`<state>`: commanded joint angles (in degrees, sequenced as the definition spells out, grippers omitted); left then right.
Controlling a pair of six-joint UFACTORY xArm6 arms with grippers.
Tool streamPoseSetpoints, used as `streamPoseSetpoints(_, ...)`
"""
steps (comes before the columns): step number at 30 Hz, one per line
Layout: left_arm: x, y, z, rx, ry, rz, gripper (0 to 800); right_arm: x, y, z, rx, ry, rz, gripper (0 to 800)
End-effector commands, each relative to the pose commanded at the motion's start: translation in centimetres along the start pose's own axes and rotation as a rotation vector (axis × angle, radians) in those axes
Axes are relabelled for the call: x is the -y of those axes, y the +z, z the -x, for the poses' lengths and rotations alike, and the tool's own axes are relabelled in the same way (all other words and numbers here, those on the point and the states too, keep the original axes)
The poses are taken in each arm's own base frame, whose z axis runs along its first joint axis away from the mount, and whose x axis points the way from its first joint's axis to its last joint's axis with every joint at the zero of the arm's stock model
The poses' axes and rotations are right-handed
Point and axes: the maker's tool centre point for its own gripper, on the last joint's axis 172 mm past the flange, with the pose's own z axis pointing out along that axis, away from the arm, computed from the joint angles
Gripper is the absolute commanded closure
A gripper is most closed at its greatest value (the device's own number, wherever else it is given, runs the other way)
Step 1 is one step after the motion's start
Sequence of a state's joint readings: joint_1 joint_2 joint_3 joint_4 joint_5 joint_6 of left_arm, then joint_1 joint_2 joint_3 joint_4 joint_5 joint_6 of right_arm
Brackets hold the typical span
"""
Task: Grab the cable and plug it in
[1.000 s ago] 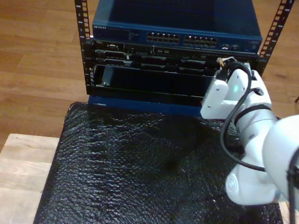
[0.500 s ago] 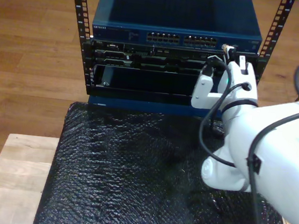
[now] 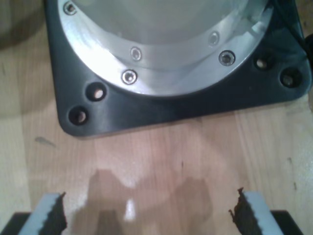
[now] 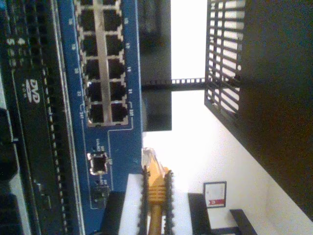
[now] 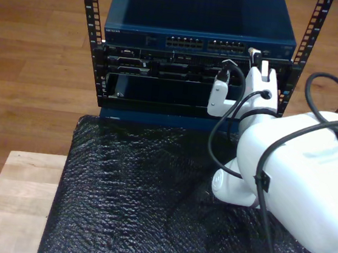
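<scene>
Nearest in the exterior view, a sheet of black bubble wrap point(image 5: 142, 203) covers a pale wooden table point(image 5: 17, 198), with bare wood showing at the exterior view's left. The second arm point(image 5: 298, 172), white and bulky, rises from the exterior view's right and reaches toward the equipment rack point(image 5: 88, 38) beyond the table, a thick black cable point(image 5: 220, 135) looping along it. My second gripper point(image 4: 155, 196) is clamped on the cable point(image 4: 156, 188): its ribbed pads point(image 4: 168, 196) press the yellow-orange boot from both sides, and the clear plug point(image 4: 148, 157) projects past the fingertips. The plug sits just beside the blue front panel of the network switch point(image 4: 115, 142), close to a small square socket point(image 4: 98, 162) and beyond the end of the double row of ports point(image 4: 102, 73); I cannot tell whether the plug touches the panel. In the exterior view the same gripper point(image 5: 257, 56) stands at the switch's point(image 5: 199, 20) front, toward that view's right end of the port rows point(image 5: 206, 44). My first gripper point(image 3: 146, 215) has its jaws apart with nothing between them, the serrated pads point(image 3: 247, 215) hanging over bare wooden board point(image 3: 161, 161) near a black base plate point(image 3: 161, 105) carrying a silver flange point(image 3: 161, 44). Farthest back lies wood flooring point(image 5: 38, 38).
</scene>
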<state>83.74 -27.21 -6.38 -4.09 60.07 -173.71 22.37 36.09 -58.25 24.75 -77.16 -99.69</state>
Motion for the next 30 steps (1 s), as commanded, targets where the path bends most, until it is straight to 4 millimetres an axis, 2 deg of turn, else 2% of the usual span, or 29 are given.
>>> streamPoseSetpoints(2,0.0,0.0,0.0,0.0,0.0,0.0,0,0.1,0.1,-0.7,0.0,0.006,0.003,800)
streamPoseSetpoints(5,0.0,0.0,0.0,0.0,0.0,0.0,0,0.4,0.2,-0.2,0.028,0.015,-0.001,800)
streamPoseSetpoints(8,0.0,0.0,0.0,0.0,0.0,0.0,0,0.6,-0.1,-0.9,0.02,0.018,-0.005,800)
streamPoseSetpoints(20,0.0,0.0,0.0,0.0,0.0,0.0,0,0.2,0.7,-1.0,0.041,0.036,0.013,800)
streamPoseSetpoints(30,0.0,0.0,0.0,0.0,0.0,0.0,0,0.8,1.0,-1.3,0.038,0.04,0.007,800)
